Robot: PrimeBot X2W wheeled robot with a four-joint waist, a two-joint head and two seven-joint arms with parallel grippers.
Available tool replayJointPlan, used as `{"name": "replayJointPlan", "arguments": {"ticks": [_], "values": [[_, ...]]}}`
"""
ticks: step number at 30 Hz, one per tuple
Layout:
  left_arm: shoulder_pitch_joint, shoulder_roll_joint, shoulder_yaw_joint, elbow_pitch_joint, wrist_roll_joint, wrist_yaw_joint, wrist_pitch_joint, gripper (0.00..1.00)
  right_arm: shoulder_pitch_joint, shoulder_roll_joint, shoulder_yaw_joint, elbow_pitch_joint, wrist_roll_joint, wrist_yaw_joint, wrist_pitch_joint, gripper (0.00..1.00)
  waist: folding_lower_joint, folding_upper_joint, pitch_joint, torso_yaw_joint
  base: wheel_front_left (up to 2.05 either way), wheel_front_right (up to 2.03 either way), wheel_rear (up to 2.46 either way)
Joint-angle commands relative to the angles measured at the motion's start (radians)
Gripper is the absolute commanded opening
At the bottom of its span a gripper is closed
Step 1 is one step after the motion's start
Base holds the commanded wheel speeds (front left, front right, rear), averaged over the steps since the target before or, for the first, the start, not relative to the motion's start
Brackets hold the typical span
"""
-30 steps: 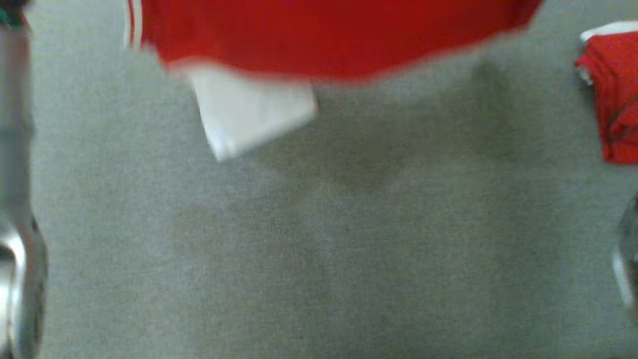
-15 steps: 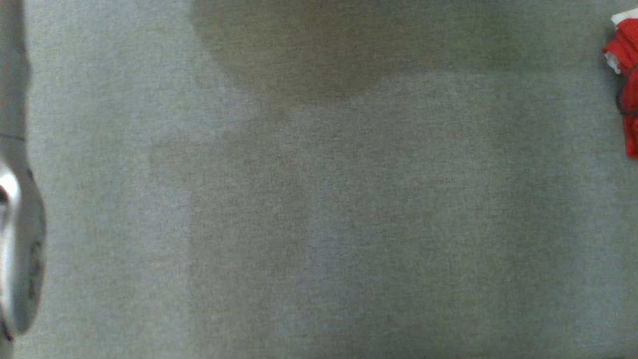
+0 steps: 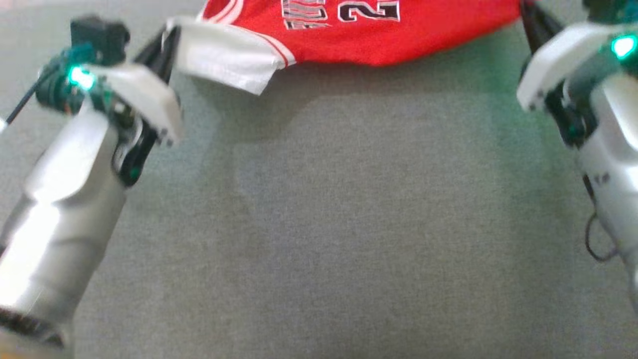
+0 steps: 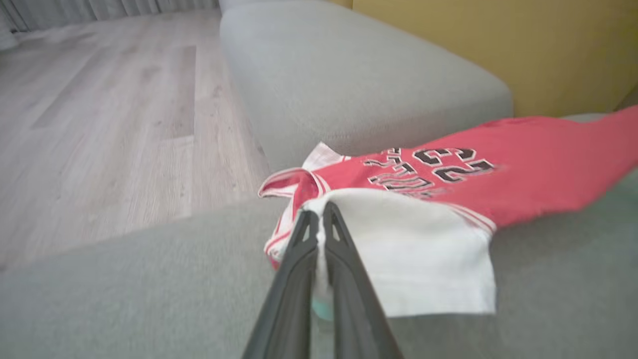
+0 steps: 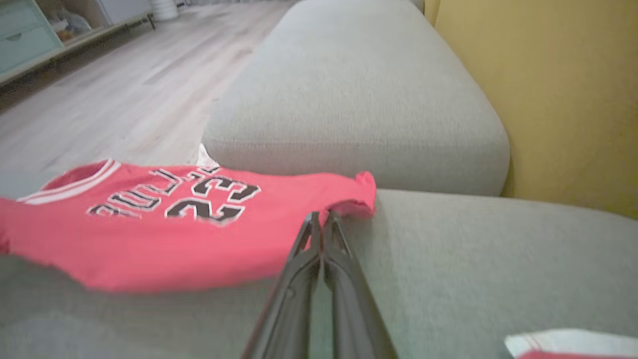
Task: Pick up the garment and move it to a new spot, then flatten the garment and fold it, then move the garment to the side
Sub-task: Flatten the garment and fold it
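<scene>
The garment (image 3: 379,42) is a red jersey with black numbers and a white sleeve (image 3: 224,60). It hangs stretched between my two grippers over the grey sofa seat (image 3: 349,224). My left gripper (image 3: 167,42) is shut on the white sleeve edge, and its wrist view has the closed fingertips (image 4: 319,214) pinching that sleeve (image 4: 413,249). My right gripper (image 3: 527,17) is shut on the red corner at the other side. In the right wrist view its tips (image 5: 321,218) meet at the garment (image 5: 149,239) corner. The garment's middle sags toward the seat.
A second grey cushion (image 5: 349,99) lies beyond the garment, with a yellow wall (image 5: 548,99) beside it and wooden floor (image 4: 99,124) past the sofa edge. Another red and white cloth (image 5: 573,344) lies on the seat near my right arm.
The head camera has moved, so the whole picture shifted. Both arms and the stretched garment now show along the top, and the red cloth at the right edge has left the picture.
</scene>
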Motion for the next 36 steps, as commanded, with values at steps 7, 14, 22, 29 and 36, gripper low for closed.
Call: {"name": "replayJointPlan", "arguments": {"ticks": [7,14,22,29,36], "values": [[0.119,0.209,-0.108,-0.229,-0.144,0.002,0.117,0.0,0.122,-0.105,0.153,-0.117,0.154,-0.001,0.15,0.0,0.0002,0.0,-0.139,0.004,0.0,0.0,0.0],[0.255,0.286,-0.141,-0.357,-0.211,0.003,0.154,0.0,0.25,-0.191,0.274,-0.234,0.277,-0.001,0.254,0.0,0.0002,0.0,-0.232,0.005,0.0,0.0,0.0],[0.399,0.356,-0.161,-0.512,-0.254,0.038,0.191,0.0,0.359,-0.269,0.344,-0.356,0.387,-0.001,0.343,0.0,0.0002,0.0,-0.31,0.006,0.0,0.0,0.0],[0.513,0.439,-0.185,-0.703,-0.295,0.092,0.26,0.0,0.46,-0.342,0.362,-0.484,0.5,-0.001,0.454,0.0,0.0002,0.0,-0.335,0.011,0.0,0.0,0.0],[0.513,0.456,-0.165,-0.78,-0.279,0.154,0.253,0.0,0.489,-0.379,0.298,-0.56,0.52,-0.001,0.439,0.0,0.0002,0.0,-0.32,0.021,0.0,0.0,0.0]]}}
